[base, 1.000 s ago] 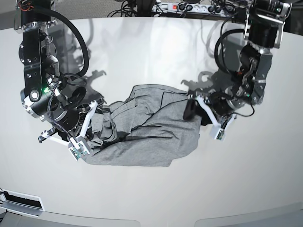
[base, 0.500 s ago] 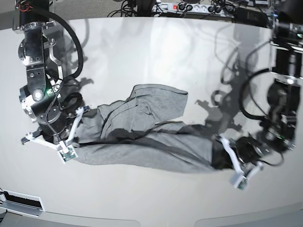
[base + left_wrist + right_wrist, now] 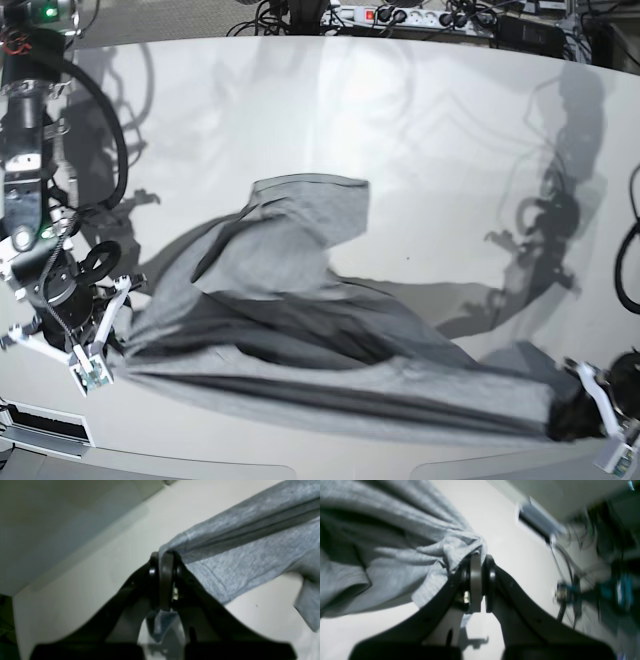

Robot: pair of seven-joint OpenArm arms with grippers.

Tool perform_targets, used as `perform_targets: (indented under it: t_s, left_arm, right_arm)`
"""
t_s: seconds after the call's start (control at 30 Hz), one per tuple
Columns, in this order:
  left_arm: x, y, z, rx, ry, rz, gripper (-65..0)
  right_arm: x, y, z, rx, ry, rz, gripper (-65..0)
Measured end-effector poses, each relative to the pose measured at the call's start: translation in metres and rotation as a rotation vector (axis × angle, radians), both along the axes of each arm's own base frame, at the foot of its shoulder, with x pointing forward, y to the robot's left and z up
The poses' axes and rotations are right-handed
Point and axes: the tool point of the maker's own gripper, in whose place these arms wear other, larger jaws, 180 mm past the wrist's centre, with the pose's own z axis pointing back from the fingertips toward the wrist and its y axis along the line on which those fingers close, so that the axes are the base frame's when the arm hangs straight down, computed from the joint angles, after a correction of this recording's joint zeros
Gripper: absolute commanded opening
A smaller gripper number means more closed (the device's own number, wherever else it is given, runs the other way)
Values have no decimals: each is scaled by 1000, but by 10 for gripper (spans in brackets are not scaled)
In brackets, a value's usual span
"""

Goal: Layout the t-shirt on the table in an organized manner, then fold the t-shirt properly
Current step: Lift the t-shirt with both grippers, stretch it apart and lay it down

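Both claws clamped on the shirt, stretched between them.

Left claw [image 3: 166, 555] pinches a shirt [image 3: 300, 330] corner; right claw [image 3: 478, 560] grips bunched cloth at the opposite end. The shirt hangs taut and low across the table [image 3: 400, 150], its far flap lying flat.

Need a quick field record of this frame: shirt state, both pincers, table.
garment: heather-grey short-sleeved cotton t-shirt, stretched into a long band between the two arms, still creased and bunched, not flat
left pincer: shut on the t-shirt, clamping a hemmed edge, at the near right corner of the base view
right pincer: shut on the t-shirt, gathered fabric bunched at the tips, at the left edge of the base view
surface: glossy off-white table, bare beyond the shirt
lettering: not visible
fold: not started
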Motion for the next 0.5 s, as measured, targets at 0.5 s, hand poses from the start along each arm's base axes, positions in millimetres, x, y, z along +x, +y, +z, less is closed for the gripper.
perform_targets:
  t_s: [0.5]
  left_arm:
    - [9,8,40,7,-104,-2,-650]
  right_arm:
    - [25,-7,56,-2,-100,102,-650]
